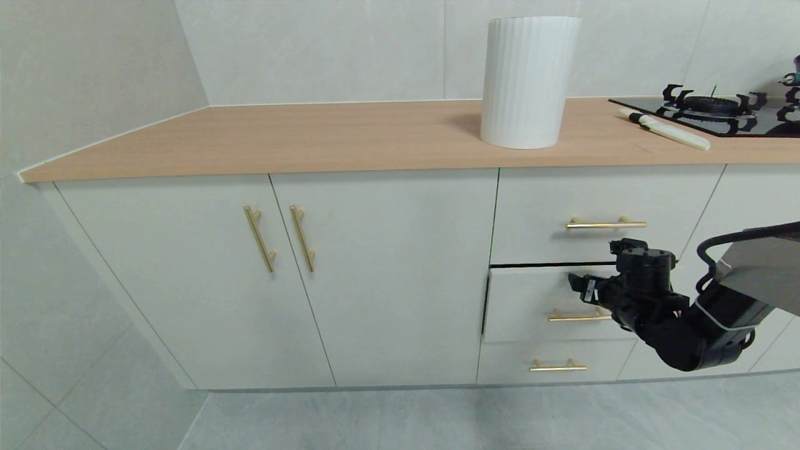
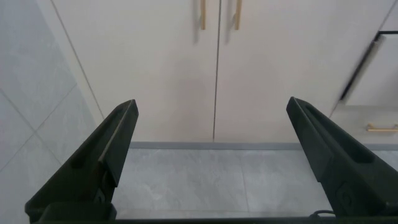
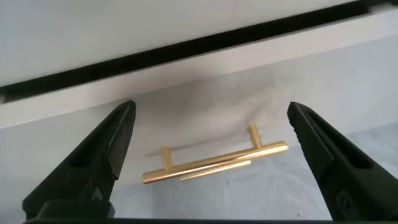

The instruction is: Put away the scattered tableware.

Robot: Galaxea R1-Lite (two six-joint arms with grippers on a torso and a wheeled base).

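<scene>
Head view: the right arm is low, with the right claw point(image 1: 590, 281) at the slightly ajar middle drawer point(image 1: 531, 294). A cream utensil point(image 1: 665, 129) lies flat on the tabletop point(image 1: 312, 137) beside the hob point(image 1: 719, 115), its long axis diagonal.

Left wrist view: the left claw point(image 2: 211, 102) has its fingers apart and faces the cabinet doors point(image 2: 217, 68).

Right wrist view: the right claw point(image 3: 210, 109) has its fingers apart, framing the gold handle point(image 3: 214, 165).

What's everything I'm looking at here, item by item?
countertop: one, wood-brown, atop the cabinets
ribbed container: one, white, upright on the countertop
utensil: one, cream, knife-like, lying by the hob's front edge
hob: one, black, countertop's right end
cabinet doors: two, white, gold handles, left half
drawers: three, white, gold handles, stacked at right; middle drawer ajar
floor: one, grey tiles, below
left claw: one, black, open, facing the cabinet doors
right claw: one, black, open, before the middle drawer
</scene>
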